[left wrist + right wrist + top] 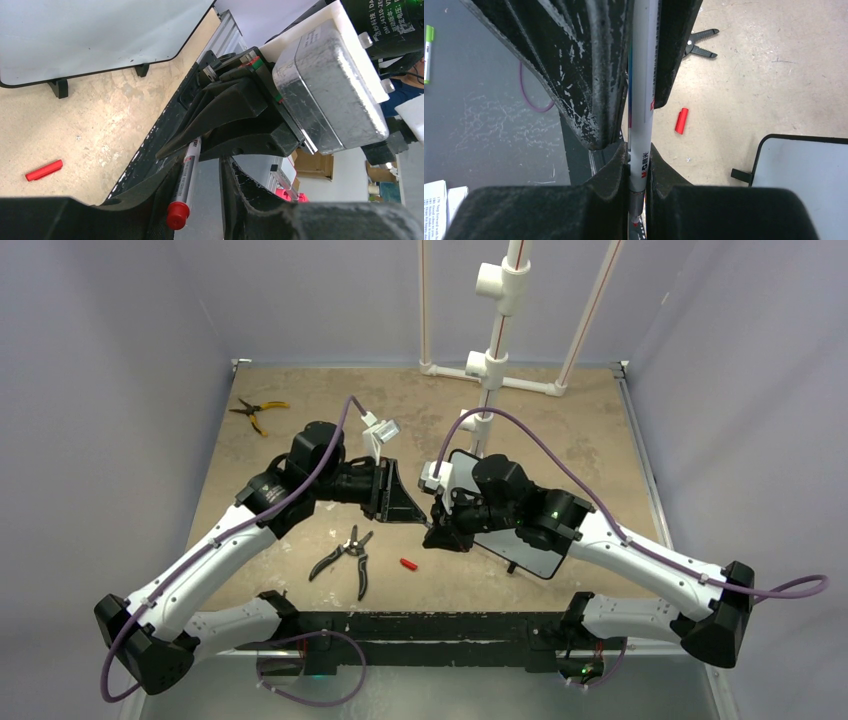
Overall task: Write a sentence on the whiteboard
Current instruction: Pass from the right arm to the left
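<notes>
Right fingers are clamped hard on the marker, with the barrel running straight up between them. Left fingers straddle that same marker from the opposite side, set narrow. One finger lies against the barrel and a sliver of daylight shows beside the other, so I can't tell whether they have a real pinch. The marker's red end sits low between my left fingers. The whiteboard stands on its little feet on the bench, mostly under my right arm. Both sets of fingers meet just off its left edge, over bare bench, with the marker clear of the board. A loose red cap lies on the bench just nearer the arm bases.
</notes>
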Motion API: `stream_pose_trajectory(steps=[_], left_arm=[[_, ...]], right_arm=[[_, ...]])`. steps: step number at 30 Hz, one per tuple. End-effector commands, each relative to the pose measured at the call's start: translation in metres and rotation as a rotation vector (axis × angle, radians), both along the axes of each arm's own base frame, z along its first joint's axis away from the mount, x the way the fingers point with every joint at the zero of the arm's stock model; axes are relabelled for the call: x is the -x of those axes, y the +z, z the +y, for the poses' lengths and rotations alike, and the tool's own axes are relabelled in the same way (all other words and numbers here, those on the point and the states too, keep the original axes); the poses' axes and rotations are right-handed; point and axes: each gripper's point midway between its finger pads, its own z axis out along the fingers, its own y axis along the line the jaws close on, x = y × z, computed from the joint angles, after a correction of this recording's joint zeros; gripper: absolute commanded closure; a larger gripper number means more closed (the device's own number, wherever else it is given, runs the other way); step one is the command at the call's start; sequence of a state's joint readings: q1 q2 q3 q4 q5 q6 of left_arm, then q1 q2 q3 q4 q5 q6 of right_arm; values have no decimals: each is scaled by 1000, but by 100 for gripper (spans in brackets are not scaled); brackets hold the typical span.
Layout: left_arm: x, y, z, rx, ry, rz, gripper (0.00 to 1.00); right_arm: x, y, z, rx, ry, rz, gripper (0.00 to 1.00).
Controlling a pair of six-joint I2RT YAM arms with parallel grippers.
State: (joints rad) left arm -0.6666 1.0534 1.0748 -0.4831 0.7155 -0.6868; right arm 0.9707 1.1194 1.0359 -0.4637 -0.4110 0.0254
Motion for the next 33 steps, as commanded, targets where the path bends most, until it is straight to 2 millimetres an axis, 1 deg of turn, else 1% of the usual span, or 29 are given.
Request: stream_pose_trajectory(steps=[1, 4, 7, 10, 13, 16, 17, 18, 20, 21, 22, 23, 25, 26, 28, 29, 30, 33], left_arm=[[-1, 3, 0, 18, -17, -14, 67], [-1, 3, 0, 18, -17, -13, 68], [-2, 3, 1, 15, -14, -13, 73], [-3, 1, 2, 10, -12, -12, 83], [-3, 2, 2, 12, -9, -18, 99], [-3, 3, 4, 10, -5, -26, 100], [-5, 2, 5, 4, 8, -38, 100], [-7, 2, 6, 0, 18, -50, 100], [-10, 4, 9, 0, 45, -85, 100], [-12, 6, 11, 5, 61, -106, 100], [-14, 8, 12, 10, 73, -129, 100], [-16, 10, 14, 11, 88, -152, 100], [-20, 13, 19, 5, 123, -201, 100], [-22, 14, 22, 1, 144, -225, 100], [-28, 16, 28, 0, 190, -270, 100], [-31, 17, 31, 1, 216, -288, 100], [-34, 18, 33, 3, 244, -304, 100], [-43, 17, 41, 12, 324, -351, 100]], right_arm=[[-2, 18, 4, -32, 8, -39, 100], [-1, 19, 4, -34, 8, -40, 100], [-1, 19, 4, -34, 10, -39, 100], [1, 18, 4, -33, 16, -37, 100], [0, 20, 3, -35, 8, -43, 100], [-3, 26, 2, -46, -17, -58, 100], [-4, 29, 1, -58, -30, -62, 95], [-5, 32, 0, -69, -40, -66, 87], [-7, 40, -1, -102, -62, -79, 59], [-10, 43, -3, -113, -88, -88, 48], [-14, 47, -5, -122, -122, -102, 37], [-20, 50, -9, -127, -163, -118, 30], [-23, 56, -14, -149, -222, -107, 20], [-31, 62, -20, -160, -279, -126, 16], [-39, 72, -25, -183, -344, -142, 13], [-42, 78, -28, -197, -374, -149, 4], [-45, 84, -32, -213, -407, -156, 2], [-58, 96, -44, -243, -520, -177, 1]])
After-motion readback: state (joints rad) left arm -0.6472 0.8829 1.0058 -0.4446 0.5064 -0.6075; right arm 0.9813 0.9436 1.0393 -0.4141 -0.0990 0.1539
